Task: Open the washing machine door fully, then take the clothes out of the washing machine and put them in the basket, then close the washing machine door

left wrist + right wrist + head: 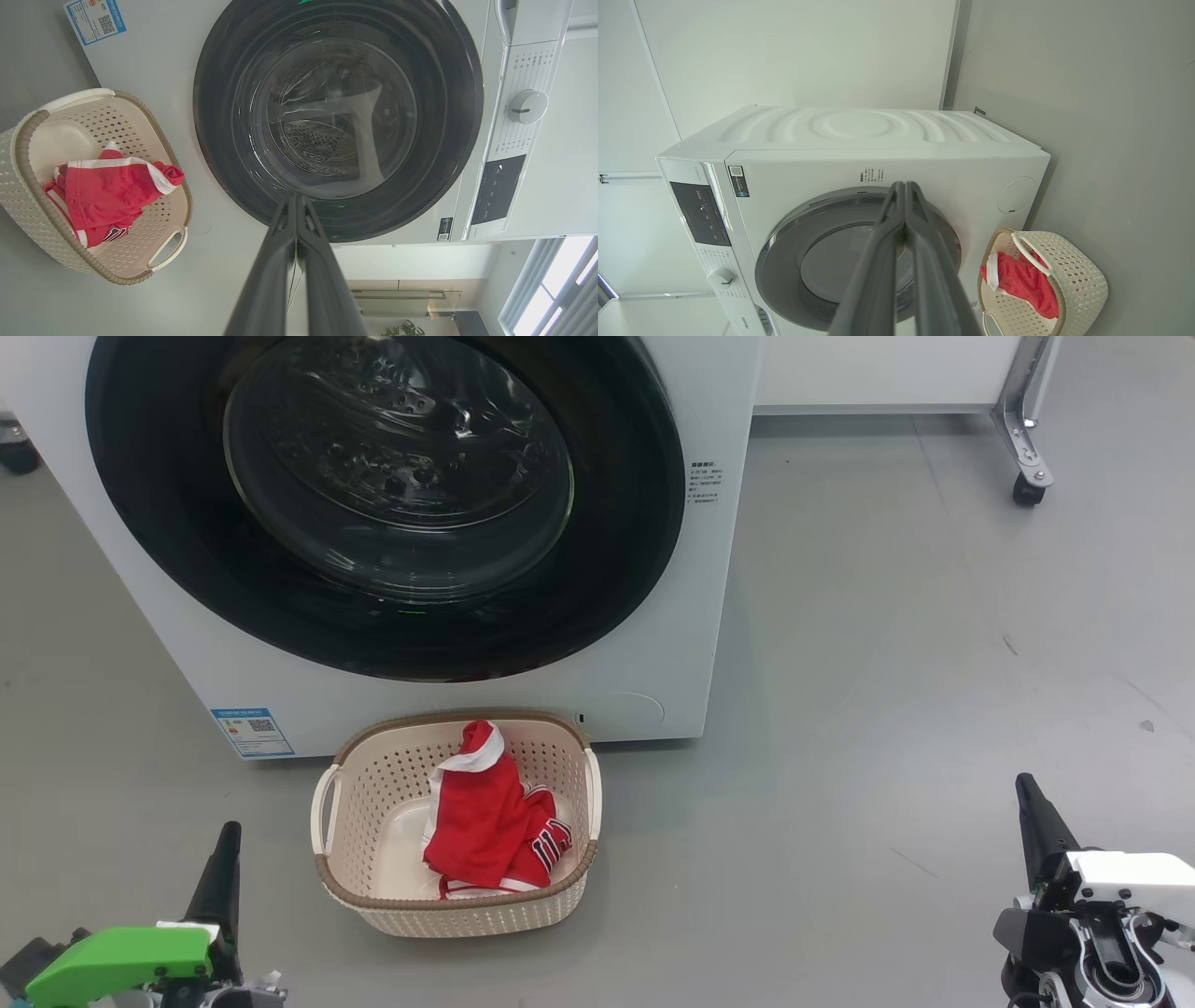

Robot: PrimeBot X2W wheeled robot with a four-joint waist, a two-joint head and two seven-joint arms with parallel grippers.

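My left gripper (229, 831) is closed, its two dark fingers pressed together along their length. My right gripper (1025, 784) is closed the same way, and both are empty.

The basket (448, 717) stands on the grey floor ahead of the left gripper and a little to its right, well to the left of the right gripper. It sits at the foot of the washing machine (709, 644); I cannot tell whether the two touch. The clothes (481, 812), a red jersey with white trim, lie bunched in the basket toward the side farther from the left gripper. The jersey's dark-and-white lettering is folded over and I cannot read it.

Farther ahead of both fingertips, the washing machine door (401, 504) is shut flush against the white front, and the steel drum shows through its glass. In the left wrist view the closed fingertips point at the door's black rim.

A blue label (252, 731) with a QR code sits low on the front, ahead of the left gripper. A block of small dark print (707, 485) is beside the door on the right gripper's side. Both are too small to read. In the right wrist view a dark QR sticker (738, 181) sits by the black display panel (699, 213), with a white dial (720, 277) beyond.
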